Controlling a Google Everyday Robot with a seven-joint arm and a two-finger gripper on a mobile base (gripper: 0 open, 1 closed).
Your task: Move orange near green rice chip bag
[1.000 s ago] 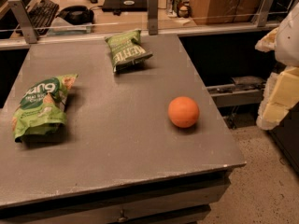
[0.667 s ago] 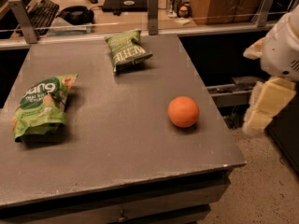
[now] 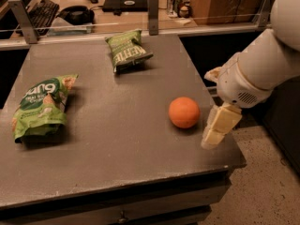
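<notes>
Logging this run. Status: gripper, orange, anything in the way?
Gripper beside orange at table edge, not touching. Orange far from green rice chip bag. Nothing between them; dark bag farther back.

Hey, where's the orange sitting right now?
In the camera view the orange sits on the right side of the table, just left of the gripper at the table's right edge; the green rice chip bag lies far across on the left.

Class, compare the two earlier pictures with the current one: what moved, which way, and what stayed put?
The gripper came in from the right, leftward and lower, and now hangs just right of the orange, above the right edge of the table. Nothing was grasped. The orange, the light green chip bag and the dark green bag stayed put.
</notes>
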